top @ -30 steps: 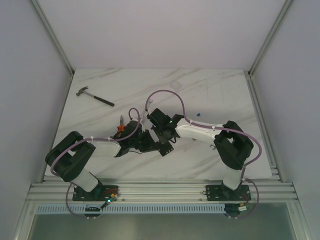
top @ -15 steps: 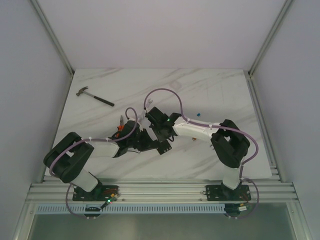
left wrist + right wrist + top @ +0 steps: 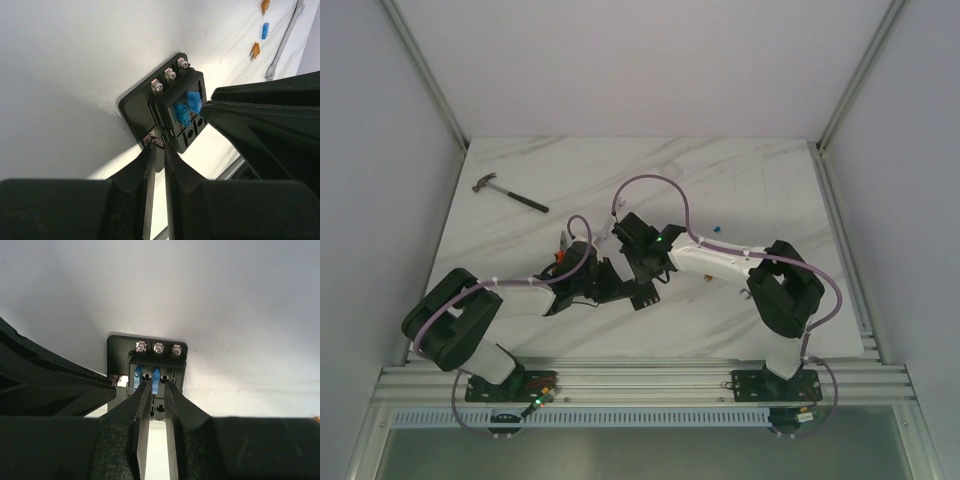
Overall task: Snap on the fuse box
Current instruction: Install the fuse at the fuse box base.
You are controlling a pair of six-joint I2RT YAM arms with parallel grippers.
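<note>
Left wrist: the left claw (image 3: 158,149) is clenching on a metal tab (image 3: 153,141) at the edge of the one fuse box (image 3: 172,107), which is sitting just ahead of its tips and showing three screws (image 3: 170,75) and two blue fuses (image 3: 182,114). Far ahead to the right, three loose fuses (image 3: 265,30), two amber and one blue, are lying beside one wrench (image 3: 284,40).

Right wrist: the right claw (image 3: 155,386) is straddling one blue fuse directly ahead. Its jaws are standing slightly apart, and I cannot tell whether they are gripping it.

Top: one hammer (image 3: 512,196) is lying well beyond the left claw.
</note>
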